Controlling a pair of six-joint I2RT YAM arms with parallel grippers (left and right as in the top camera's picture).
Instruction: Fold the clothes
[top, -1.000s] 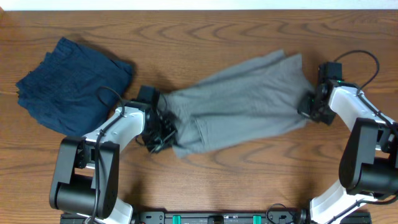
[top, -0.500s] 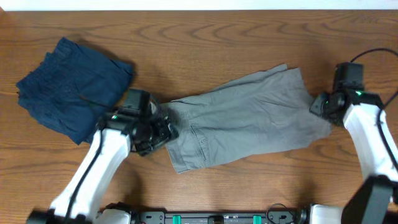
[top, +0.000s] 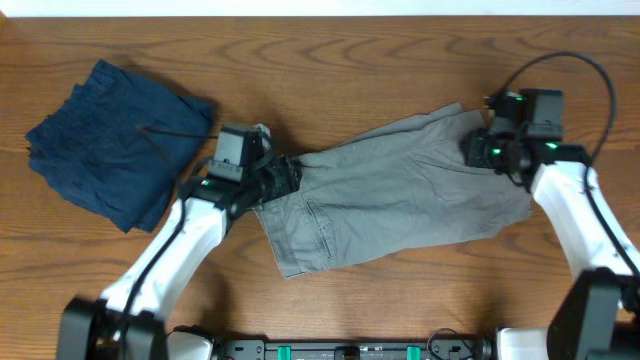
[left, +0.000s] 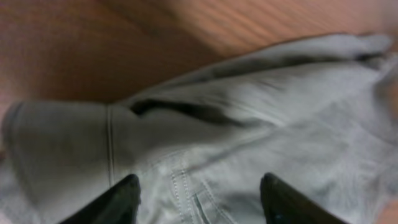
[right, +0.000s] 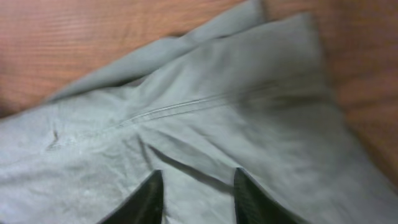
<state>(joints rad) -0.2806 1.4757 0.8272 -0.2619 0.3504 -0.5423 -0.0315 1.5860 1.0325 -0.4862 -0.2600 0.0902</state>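
The light grey shorts (top: 400, 200) lie spread across the middle of the table, their waistband end toward the left. A dark navy garment (top: 105, 140) lies crumpled at the far left. My left gripper (top: 288, 177) hovers over the upper left end of the shorts. In the left wrist view its jaws stand wide apart (left: 199, 200) above stitched grey cloth (left: 249, 118), holding nothing. My right gripper (top: 476, 150) is over the upper right corner of the shorts. Its fingers are parted (right: 199, 196) above a creased seam (right: 205, 106), with nothing gripped.
The wooden table (top: 350, 60) runs out behind and in front of the shorts. The arm bases (top: 350, 350) sit along the front edge. A black cable (top: 590, 75) loops above the right arm.
Both grippers have let go of the ends of the shorts, which now lie flatter. The left gripper moved up and right; the right gripper moved left over the upper right corner.
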